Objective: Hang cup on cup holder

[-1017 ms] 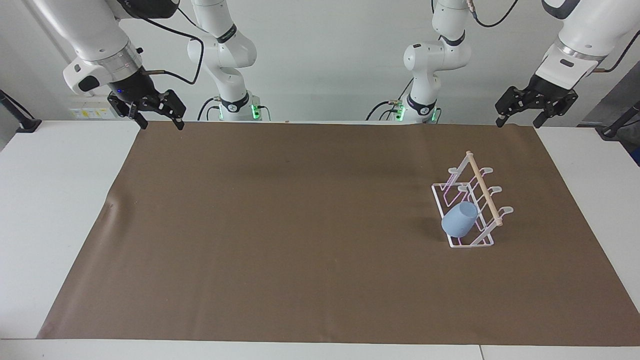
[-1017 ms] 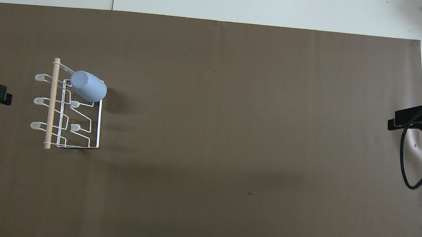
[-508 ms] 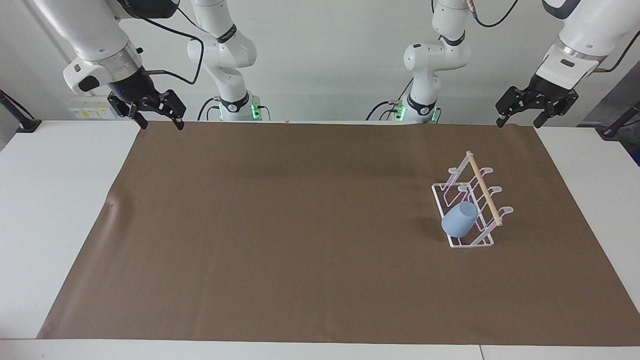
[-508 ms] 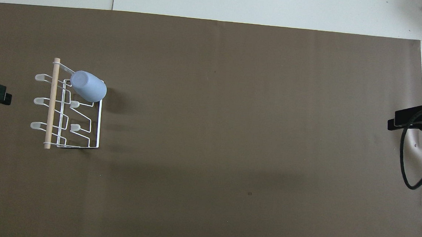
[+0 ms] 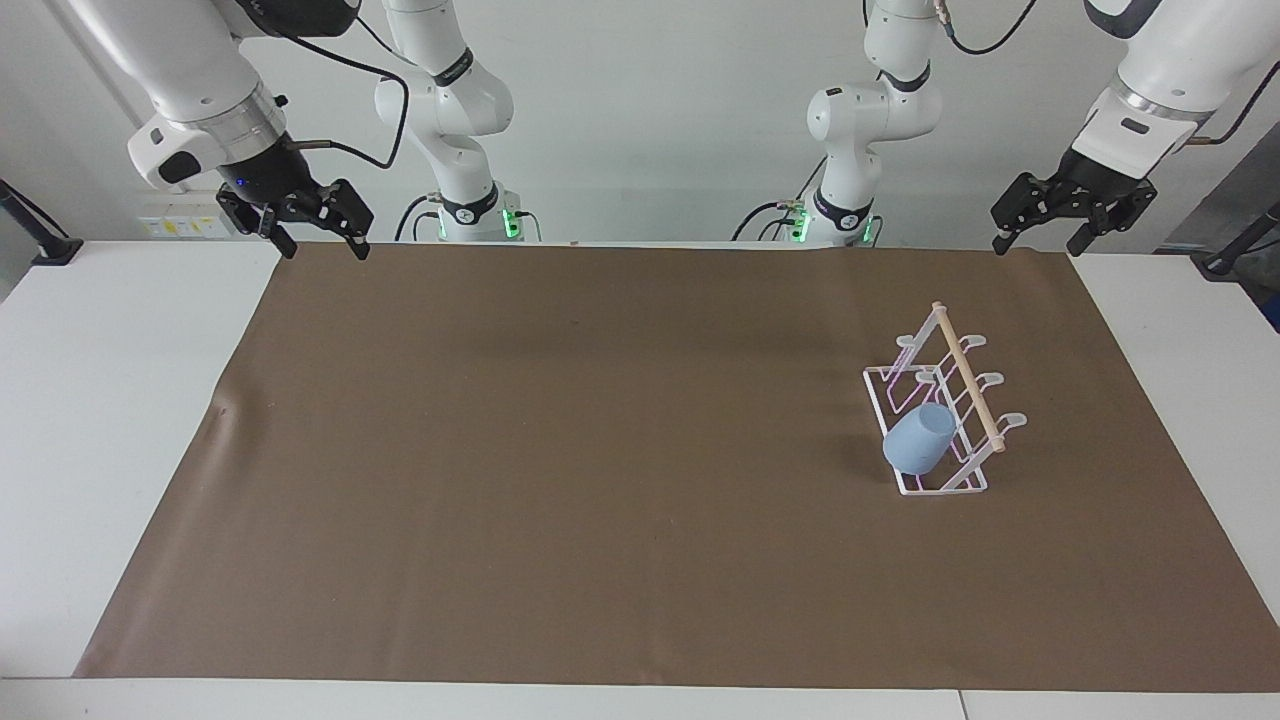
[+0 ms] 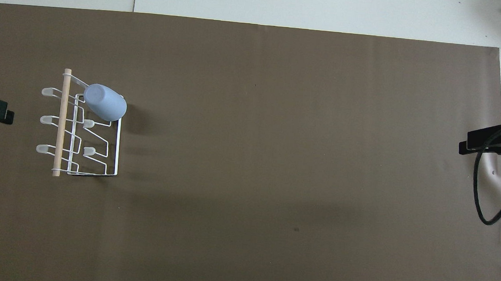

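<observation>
Over table corners, both hands (image 5: 1040, 240) (image 5: 322, 245) spread.

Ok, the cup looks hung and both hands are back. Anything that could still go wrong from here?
1. The cup sits tilted on a prong at the end of the cup holder farthest from the robots; a knock might slide it off.
2. The cup holder is light wire standing loose on the brown mat, so it might shift or tip.
The left hand and right hand hang open, well away.
</observation>
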You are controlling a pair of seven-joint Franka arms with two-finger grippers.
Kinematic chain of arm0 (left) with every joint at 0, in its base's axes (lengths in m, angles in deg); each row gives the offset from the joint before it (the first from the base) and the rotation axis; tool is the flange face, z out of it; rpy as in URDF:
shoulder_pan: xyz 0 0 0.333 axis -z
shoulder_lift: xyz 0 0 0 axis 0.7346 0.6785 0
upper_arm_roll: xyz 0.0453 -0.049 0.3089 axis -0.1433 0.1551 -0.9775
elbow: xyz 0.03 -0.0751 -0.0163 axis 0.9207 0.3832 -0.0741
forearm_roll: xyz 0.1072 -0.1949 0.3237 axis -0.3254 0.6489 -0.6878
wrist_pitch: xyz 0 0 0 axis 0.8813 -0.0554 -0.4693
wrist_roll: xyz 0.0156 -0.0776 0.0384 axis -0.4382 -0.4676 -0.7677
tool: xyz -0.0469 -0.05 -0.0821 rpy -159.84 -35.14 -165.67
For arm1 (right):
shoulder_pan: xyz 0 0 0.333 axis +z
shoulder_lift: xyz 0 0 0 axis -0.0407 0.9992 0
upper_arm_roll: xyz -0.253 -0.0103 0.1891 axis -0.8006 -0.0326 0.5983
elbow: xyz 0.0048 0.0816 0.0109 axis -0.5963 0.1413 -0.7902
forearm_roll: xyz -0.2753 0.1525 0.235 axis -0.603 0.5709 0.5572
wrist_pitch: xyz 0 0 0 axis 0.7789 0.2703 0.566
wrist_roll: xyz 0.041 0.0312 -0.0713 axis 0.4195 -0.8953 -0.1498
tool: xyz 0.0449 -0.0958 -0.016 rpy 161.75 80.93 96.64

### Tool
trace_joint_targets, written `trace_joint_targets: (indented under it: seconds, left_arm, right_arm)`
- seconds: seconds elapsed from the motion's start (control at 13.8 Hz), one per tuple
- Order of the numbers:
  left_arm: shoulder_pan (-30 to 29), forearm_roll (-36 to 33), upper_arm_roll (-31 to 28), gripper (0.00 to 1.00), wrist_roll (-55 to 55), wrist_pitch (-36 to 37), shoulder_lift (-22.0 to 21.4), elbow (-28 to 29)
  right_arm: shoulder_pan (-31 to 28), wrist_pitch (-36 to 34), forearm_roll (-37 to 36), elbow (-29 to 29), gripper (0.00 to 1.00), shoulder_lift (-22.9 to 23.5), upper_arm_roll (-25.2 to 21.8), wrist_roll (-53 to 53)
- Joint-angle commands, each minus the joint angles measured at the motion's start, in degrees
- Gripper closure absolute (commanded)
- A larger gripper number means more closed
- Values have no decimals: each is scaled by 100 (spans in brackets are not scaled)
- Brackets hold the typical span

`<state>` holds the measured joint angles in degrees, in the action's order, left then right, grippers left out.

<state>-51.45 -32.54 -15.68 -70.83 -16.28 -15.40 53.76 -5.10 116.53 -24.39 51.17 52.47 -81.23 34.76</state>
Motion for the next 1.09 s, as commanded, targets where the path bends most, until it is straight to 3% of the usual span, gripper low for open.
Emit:
trace_joint_targets:
  seconds: [0.0, 0.36, 0.58, 1.02]
  left_arm:
    - [31, 67, -65, 0, 4, 10, 5, -12]
    - [39, 67, -65, 0, 4, 10, -4, -3]
    - [40, 67, -65, 0, 4, 2, -4, -3]
    - [40, 67, -65, 0, 4, -16, -48, 93]
  right_arm:
    - [92, 182, -183, 32, 0, -168, -4, -145]
    - [75, 1086, -580, 479, 0, -291, -13, -1569]
    - [-188, 1325, -659, 822, 0, -458, -13, -1694]
    - [-541, 1431, -879, 885, 0, -467, -48, -1816]
